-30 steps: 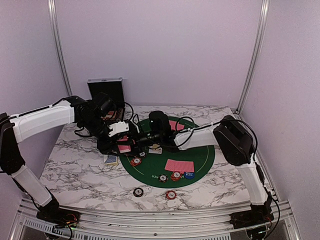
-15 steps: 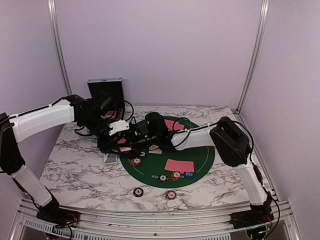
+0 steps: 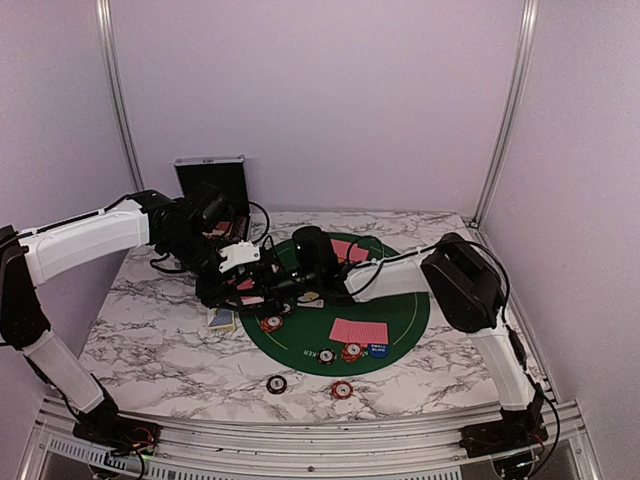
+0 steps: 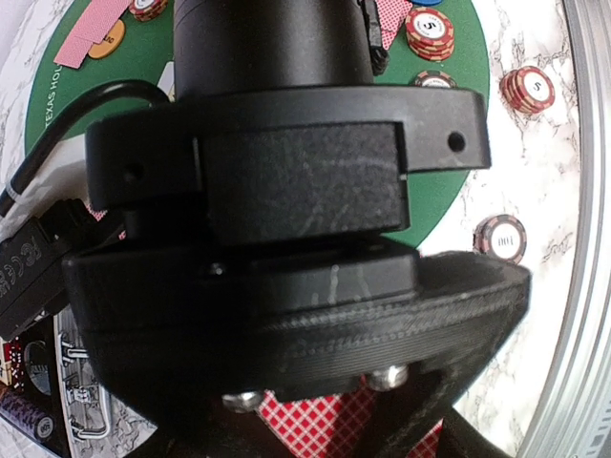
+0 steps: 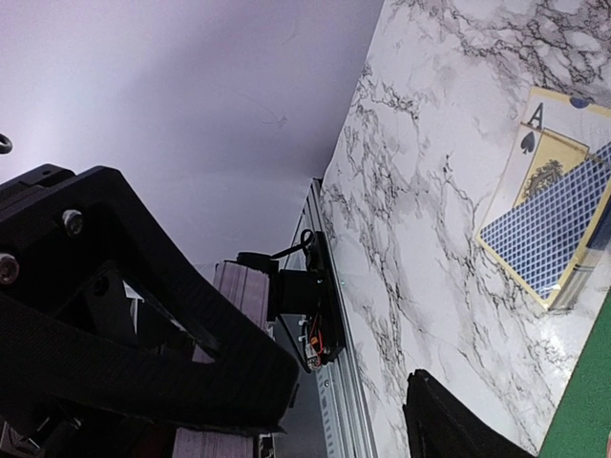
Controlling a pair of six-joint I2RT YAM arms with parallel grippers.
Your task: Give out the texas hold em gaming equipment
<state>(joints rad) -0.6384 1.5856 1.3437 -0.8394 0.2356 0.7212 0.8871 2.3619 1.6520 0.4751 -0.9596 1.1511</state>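
Observation:
A pink-red-backed playing card [image 4: 305, 420] shows between the fingers of my left gripper [image 4: 334, 434], which is shut on it. The right arm's black wrist fills most of the left wrist view. From above, my left gripper [image 3: 238, 290] and right gripper [image 3: 268, 287] meet at the left edge of the green mat [image 3: 410, 310]. My right gripper [image 5: 348, 391] is open, with the pink-red-backed cards between its fingers. More pink-red cards [image 3: 358, 330] lie on the mat, beside a red-orange chip stack [image 3: 351, 351] and a blue marker disc [image 3: 378, 350].
A black case [image 3: 211, 180] stands open at the back left. A blue-backed card on an ace of spades [image 5: 544, 215] lies on the marble left of the mat. A black chip [image 3: 276, 384] and a red-orange chip [image 3: 342, 389] sit near the front edge.
The right arm's wrist has dropped a little, and its jaws have narrowed slightly. The left arm has barely moved.

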